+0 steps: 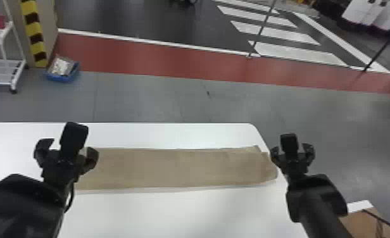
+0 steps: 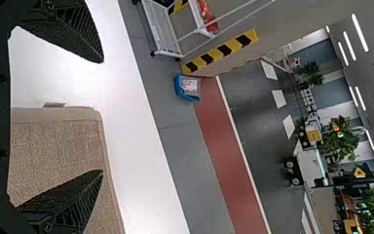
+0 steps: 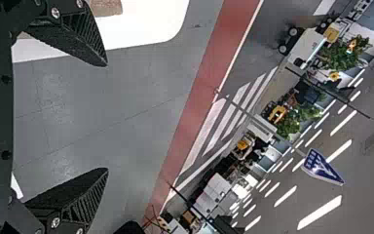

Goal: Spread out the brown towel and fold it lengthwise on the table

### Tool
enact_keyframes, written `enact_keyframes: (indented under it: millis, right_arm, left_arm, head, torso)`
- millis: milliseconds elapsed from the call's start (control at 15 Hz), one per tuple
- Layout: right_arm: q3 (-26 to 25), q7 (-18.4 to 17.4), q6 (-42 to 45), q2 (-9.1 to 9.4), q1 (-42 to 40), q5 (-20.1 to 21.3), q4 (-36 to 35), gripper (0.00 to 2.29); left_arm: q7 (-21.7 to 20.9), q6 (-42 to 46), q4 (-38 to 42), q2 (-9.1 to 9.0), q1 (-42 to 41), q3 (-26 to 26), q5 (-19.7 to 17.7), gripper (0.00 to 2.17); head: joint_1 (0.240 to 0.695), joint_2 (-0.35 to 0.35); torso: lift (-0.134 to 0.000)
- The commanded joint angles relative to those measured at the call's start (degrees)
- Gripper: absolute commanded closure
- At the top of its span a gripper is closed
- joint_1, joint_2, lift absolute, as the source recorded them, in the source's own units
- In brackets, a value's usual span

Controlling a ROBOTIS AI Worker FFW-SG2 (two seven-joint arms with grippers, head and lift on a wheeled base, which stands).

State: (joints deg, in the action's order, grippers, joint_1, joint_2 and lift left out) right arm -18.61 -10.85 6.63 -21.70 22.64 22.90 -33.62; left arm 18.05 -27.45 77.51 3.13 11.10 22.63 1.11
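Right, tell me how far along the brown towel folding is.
Looks done: the brown cloth towel lies flat in a long, narrow strip on the white table, apparently folded lengthwise.
In hand: nothing; the black left end effector and black right end effector are open and empty.
Remaining: perhaps just tidying the towel's right end, where its edges look uneven.

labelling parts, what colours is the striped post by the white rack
The striped post is yellow and black, clearest in the left wrist view.
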Motion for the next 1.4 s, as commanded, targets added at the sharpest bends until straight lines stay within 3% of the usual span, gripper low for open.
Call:
enact_keyframes:
  millis: [0, 200, 667, 1067, 1200, 1333]
  right_arm:
    - [-0.03, 0.31, 0.62, -0.09, -1.02, -0.05, -0.92, 0.14]
    - [-0.12, 1.54, 0.09, -0.09, -1.72, -0.4, -0.92, 0.14]
    - [-0.12, 2.59, 0.09, 0.0, -3.65, -0.31, -2.5, 0.15]
    - [0.24, 2.77, 0.8, -0.09, -4.36, -0.31, -2.86, 0.15]
    - [0.15, 2.77, 0.97, -0.09, -4.44, -0.31, -3.03, 0.15]
    - [0.15, 2.85, 0.97, -0.09, -4.44, -0.31, -3.21, 0.15]
  left_arm:
    - [-1.53, 0.94, -0.61, 0.03, -0.29, -2.41, -2.87, 0.08]
    - [-1.88, 0.94, -1.4, 0.03, -0.37, -3.11, -4.1, 0.08]
    - [-4.43, -1.87, -1.49, 0.64, -1.96, -5.84, -11.13, 0.13]
    - [-4.26, -11.19, -1.84, 0.73, -0.99, -6.02, -9.11, 0.36]
    - [-4.26, -13.12, -1.75, 0.73, -0.99, -6.28, -9.02, 0.6]
    - [-3.99, -13.82, -1.22, 0.73, -1.08, -6.37, -9.11, 1.09]
  head:
    - [0.695, -0.35]
    - [0.695, -0.35]
    - [0.695, -0.35]
    - [0.695, -0.35]
    - [0.695, -0.35]
    - [0.695, -0.35]
  torso:
    - [0.0]
    - [0.0]
    - [0.0]
    - [0.0]
    - [0.0]
    - [0.0]
